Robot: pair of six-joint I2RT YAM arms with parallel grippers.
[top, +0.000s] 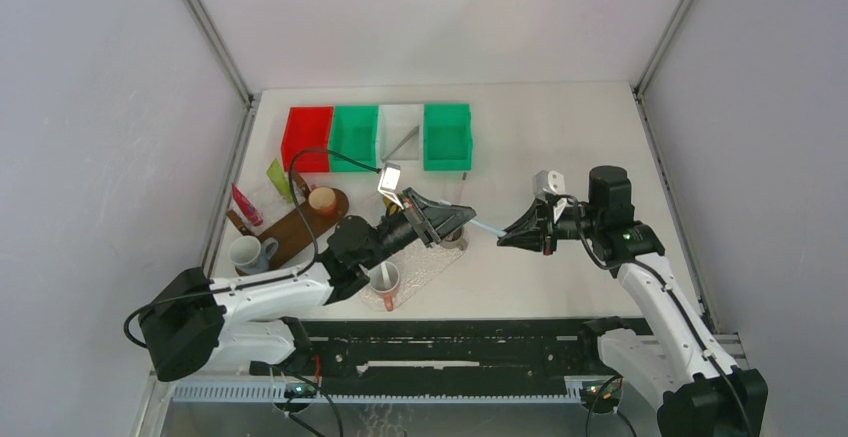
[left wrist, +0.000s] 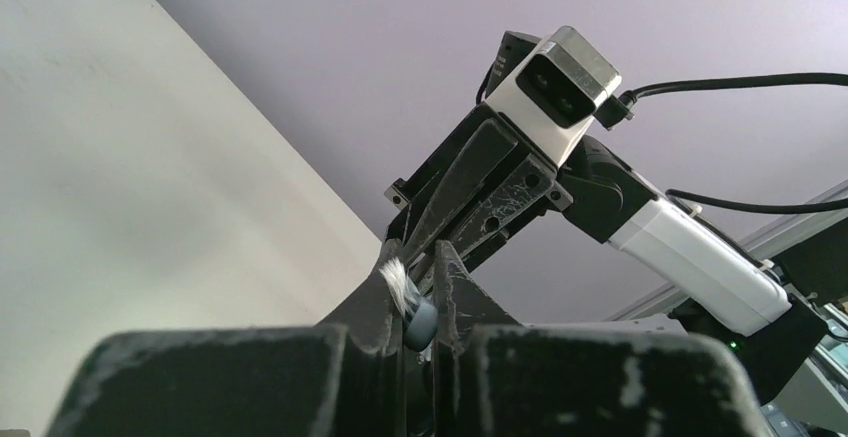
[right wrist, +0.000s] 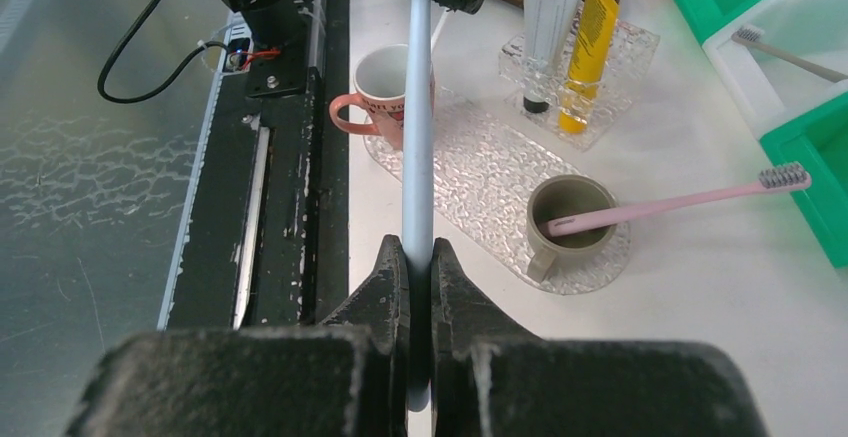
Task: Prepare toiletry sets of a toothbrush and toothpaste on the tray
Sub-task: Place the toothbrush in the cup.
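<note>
Pink mug (right wrist: 385,77) with a white inside stands on the near end of the clear textured tray (right wrist: 480,172), closest to the arm bases. Above the table, just right of the tray, a pale blue toothbrush (right wrist: 418,137) is stretched between both arms, off the surface. Right gripper (right wrist: 418,257) is clenched on the handle end. Left gripper (left wrist: 418,257) is clamped on the head end, white bristles poking out beside its fingers (left wrist: 450,292). The two grippers face each other tip to tip, near but apart.

Olive cup (right wrist: 570,222) sits on the far end of the same tray, with a pink toothbrush (right wrist: 690,197) leaning in it, bristle end out over the table. Just past the tray, a small clear holder (right wrist: 635,47) has a white tube (right wrist: 550,17) and a yellow tube (right wrist: 590,47) upright, side by side.

Further left, a brown wooden board (top: 295,225) carries a grey-white mug (top: 248,252) and a tan cup (top: 323,200). A red tube (top: 245,204) and a green tube (top: 278,179) lie beside it.

At the far side is a row of bins: red bin (top: 305,137), green bin (top: 355,135), white bin (top: 400,127), second green bin (top: 447,135). A grey toothbrush (right wrist: 785,52) lies in the white one.
</note>
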